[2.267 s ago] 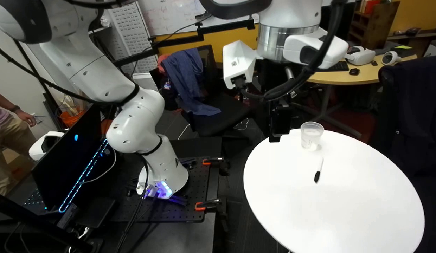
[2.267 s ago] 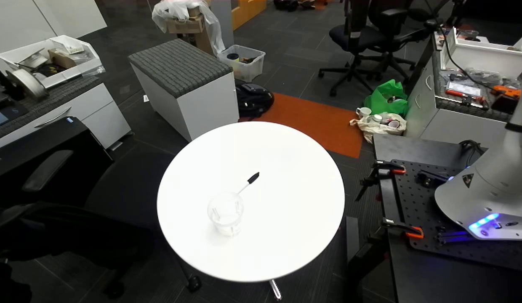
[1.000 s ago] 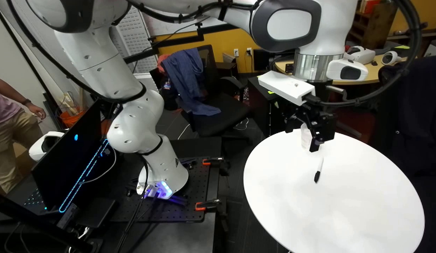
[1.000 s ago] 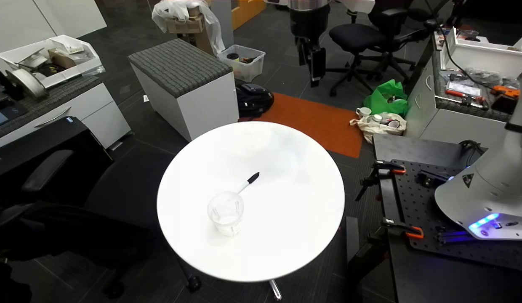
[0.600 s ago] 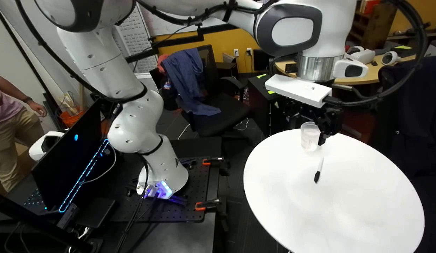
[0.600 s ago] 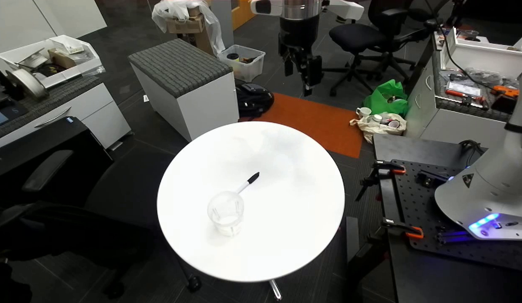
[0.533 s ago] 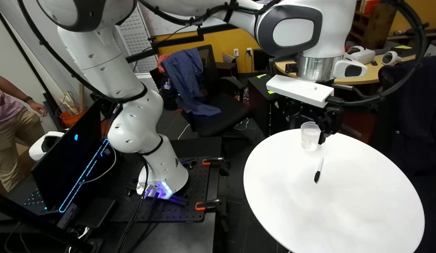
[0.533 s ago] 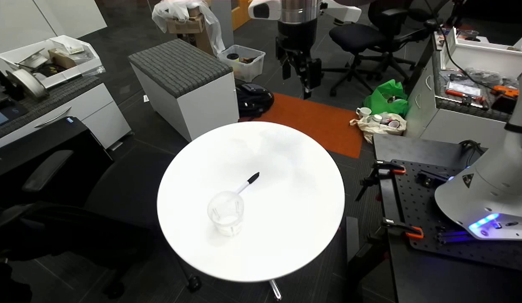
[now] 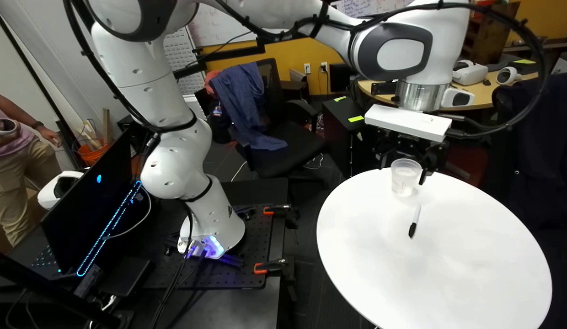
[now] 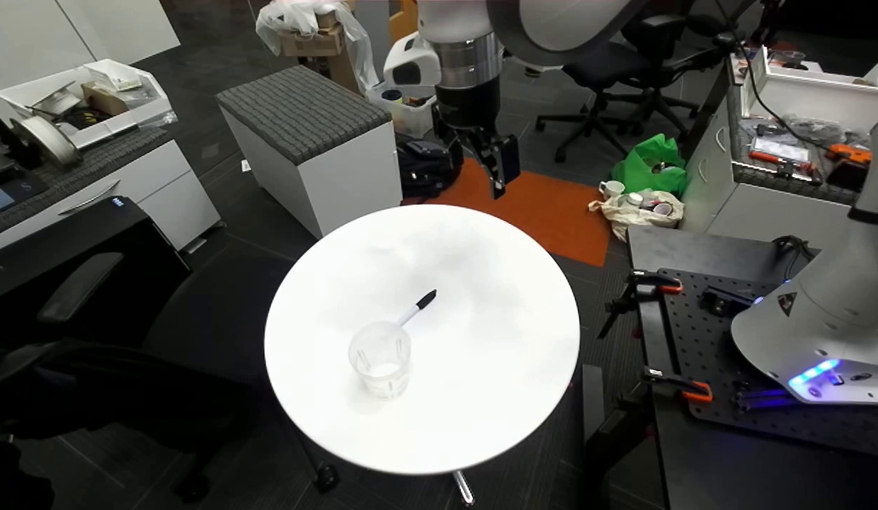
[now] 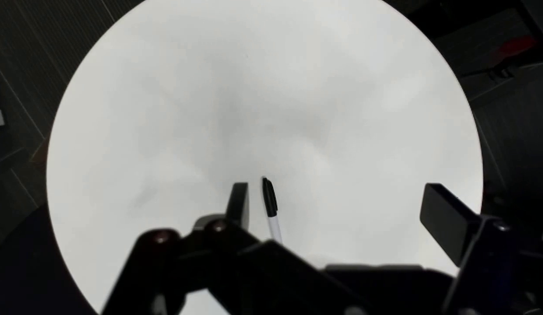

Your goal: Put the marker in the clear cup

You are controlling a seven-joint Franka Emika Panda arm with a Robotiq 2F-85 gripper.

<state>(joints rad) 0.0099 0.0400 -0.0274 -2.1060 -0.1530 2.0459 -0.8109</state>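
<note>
The marker (image 9: 414, 221) lies on the round white table (image 9: 448, 278), white with a black cap. It also shows in the other views (image 10: 418, 306) (image 11: 270, 199); its white end is hidden behind the gripper in the wrist view. The clear cup (image 9: 404, 179) stands upright beside the marker's white end, also in an exterior view (image 10: 379, 358); it cannot be made out in the wrist view. My gripper (image 11: 335, 201) is open and empty, high above the table. In the wrist view the marker's cap appears between the fingers, close to the left one. The gripper also shows in an exterior view (image 10: 476, 177).
A dark chair (image 10: 78, 297) stands close to the table. The black robot bench (image 10: 701, 439) with orange clamps (image 10: 697, 391) stands on the table's far side from it. A grey-topped cabinet (image 10: 304, 113) and a black backpack (image 10: 426, 166) are behind.
The arm has swung out and turned its wrist. In an exterior view the gripper came in from the top, then moved down and left toward the table. The cup and marker have not moved.
</note>
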